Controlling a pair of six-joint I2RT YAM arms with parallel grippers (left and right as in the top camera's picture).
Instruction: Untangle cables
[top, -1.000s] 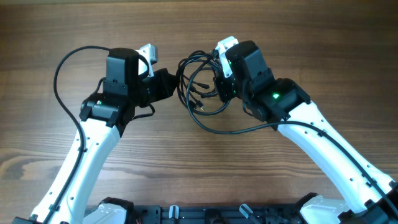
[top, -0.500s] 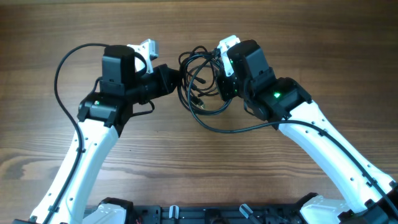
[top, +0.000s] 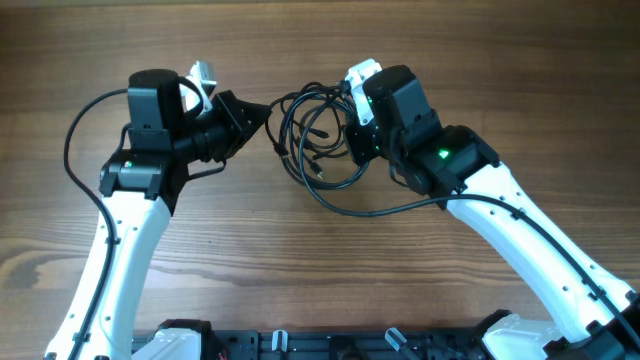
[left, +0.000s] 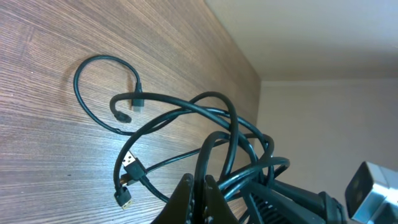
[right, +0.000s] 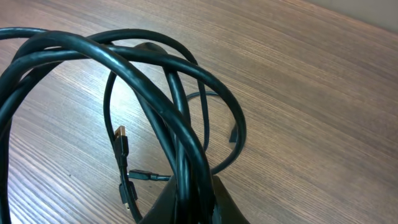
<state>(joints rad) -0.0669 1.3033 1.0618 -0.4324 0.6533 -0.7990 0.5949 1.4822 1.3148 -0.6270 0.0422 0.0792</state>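
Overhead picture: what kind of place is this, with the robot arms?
Most likely a robot lab workbench, not a home. Two white-and-black robot arms, left and right, reach over a brown wood-grain table, working on a tangle of thin black cables, with a plain pale wall behind.

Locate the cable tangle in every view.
Overhead: cable tangle upper centre, between left arm and right arm.
Left wrist: tangle centre to lower right, rising from the bottom edge.
Right wrist: tangle fills left and centre, looping up from the bottom.
Shared landmark: plug ends dangling inside the loops, gold-tipped in both wrist views.
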